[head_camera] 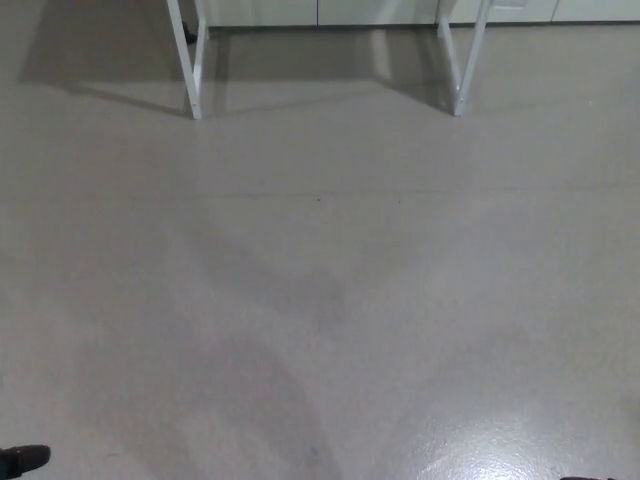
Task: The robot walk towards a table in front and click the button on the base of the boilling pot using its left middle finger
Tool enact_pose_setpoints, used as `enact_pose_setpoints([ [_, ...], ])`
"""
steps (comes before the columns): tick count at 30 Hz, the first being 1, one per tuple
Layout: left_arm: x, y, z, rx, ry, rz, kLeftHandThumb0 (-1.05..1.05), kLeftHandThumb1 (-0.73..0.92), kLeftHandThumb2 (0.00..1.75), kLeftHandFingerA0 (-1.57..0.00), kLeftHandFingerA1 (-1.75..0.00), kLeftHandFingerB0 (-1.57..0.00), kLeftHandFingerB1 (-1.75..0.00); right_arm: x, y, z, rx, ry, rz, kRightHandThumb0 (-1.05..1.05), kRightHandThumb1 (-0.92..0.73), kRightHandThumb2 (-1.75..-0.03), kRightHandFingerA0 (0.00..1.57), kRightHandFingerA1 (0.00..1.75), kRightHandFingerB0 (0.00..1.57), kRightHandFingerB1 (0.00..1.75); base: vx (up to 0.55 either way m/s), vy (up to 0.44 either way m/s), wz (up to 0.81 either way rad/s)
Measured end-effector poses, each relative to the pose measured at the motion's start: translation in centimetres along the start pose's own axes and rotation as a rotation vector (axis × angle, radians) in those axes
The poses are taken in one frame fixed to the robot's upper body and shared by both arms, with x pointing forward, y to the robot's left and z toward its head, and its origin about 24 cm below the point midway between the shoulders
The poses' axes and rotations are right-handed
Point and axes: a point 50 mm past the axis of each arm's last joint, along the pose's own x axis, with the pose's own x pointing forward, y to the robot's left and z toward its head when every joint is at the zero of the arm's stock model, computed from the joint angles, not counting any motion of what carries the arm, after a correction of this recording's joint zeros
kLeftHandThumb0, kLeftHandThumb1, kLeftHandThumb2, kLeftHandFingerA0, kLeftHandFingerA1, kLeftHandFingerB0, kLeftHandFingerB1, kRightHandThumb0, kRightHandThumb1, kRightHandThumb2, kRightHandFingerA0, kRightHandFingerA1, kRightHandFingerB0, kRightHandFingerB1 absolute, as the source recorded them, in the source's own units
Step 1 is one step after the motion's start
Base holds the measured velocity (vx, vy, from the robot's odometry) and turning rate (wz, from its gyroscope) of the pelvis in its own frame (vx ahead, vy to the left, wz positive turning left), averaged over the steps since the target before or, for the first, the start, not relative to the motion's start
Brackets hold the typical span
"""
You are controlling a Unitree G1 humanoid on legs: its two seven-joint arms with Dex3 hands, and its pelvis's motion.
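Head view, looking down at a bare grey floor point(320, 300). The only part of the table that shows is its white legs: 1 pair at the upper left point(192, 70) and 1 pair at the upper right point(462, 65), each casting a soft shadow on the floor. Behind the legs runs a pale cabinet front point(330, 12). The tabletop lies above the upper edge of the picture, so the boiling pot, its base and the button are all out of view; by the task they should stand on the table, above and beyond the legs.

A small dark shape point(25, 459) sits at the lower left corner, well apart from the legs; it is too small to identify. Neither the left hand nor the right hand can be made out, so the spread of their fingers cannot be told, nor whether they hold anything.

Judged from the task alone, the button is a small stiff switch needing 1 short, firm press, not a grasp. The pot is probably rigid, and if filled it would be heavy and possibly hot, so contact belongs on the base only. A light base could slide under a sideways push. The open floor between the camera and the legs suggests the walk is not yet finished.
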Motion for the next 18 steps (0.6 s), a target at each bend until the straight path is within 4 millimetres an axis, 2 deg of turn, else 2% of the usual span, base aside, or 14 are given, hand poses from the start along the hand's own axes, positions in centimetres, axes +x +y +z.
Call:
enact_pose_setpoints([
  [6,-0.08,-0.07,-0.29,-0.013,0.000,-0.028,-0.16,0.44,0.53,-0.73,-0.49,-0.56,-0.40,-0.17,-0.03,-0.19,0.012,-0.022,0.000,-0.26,-0.58,-0.58,0.73,0.52,0.56,0.43,0.00,0.000,0.00],
  [10,-0.11,-0.09,-0.49,-0.020,0.005,-0.039,-0.17,0.43,0.53,-0.69,-0.48,-0.55,-0.39,-0.20,0.01,-0.26,0.020,-0.028,-0.001,-0.26,-0.58,-0.58,0.74,0.52,0.56,0.43,0.06,-0.009,0.06],
  [14,0.00,0.00,0.15,-0.017,-0.020,-0.043,-0.17,0.46,0.54,-0.71,-0.48,-0.57,-0.40,-0.28,0.03,-0.45,0.019,-0.025,0.000,-0.25,-0.58,-0.58,0.74,0.51,0.56,0.43,-0.10,-0.020,0.12],
  [18,-0.18,-0.31,-0.84,-0.012,0.006,-0.054,-0.18,0.47,0.54,-0.68,-0.47,-0.56,-0.39,-0.56,-0.13,-0.95,0.021,-0.013,-0.008,-0.26,-0.58,-0.57,0.74,0.52,0.55,0.43,0.05,0.036,-0.07],
])
